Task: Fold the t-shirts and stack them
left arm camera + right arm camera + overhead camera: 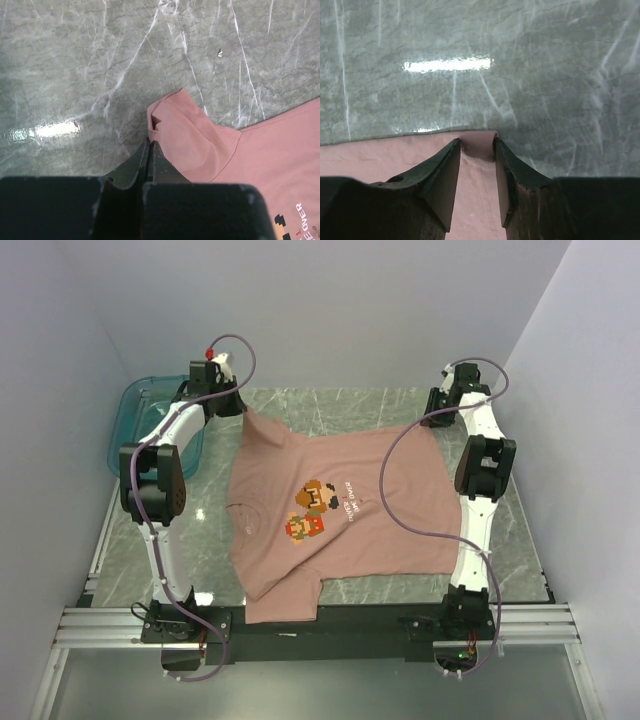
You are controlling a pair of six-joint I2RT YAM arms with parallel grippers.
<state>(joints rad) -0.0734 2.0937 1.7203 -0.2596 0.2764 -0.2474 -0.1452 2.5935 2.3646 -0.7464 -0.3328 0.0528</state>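
left arm (158, 478) stretched toward far left corner of surface, elbow raised, left gripper (150, 146) jaws pinched tight on t-shirt (196, 146) corner, right arm (484, 472) reaching far right corner, right gripper (477, 146) low, jaws parted

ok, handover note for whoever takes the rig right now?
Left claw: shut on the t-shirt at its far sleeve.
Right claw: open, astride the far hem corner, not gripping.
The t-shirt lies spread out, print up, on the table; only one is in view.
Done: no fold made.
Left: grip the hem corner, fold, stack.
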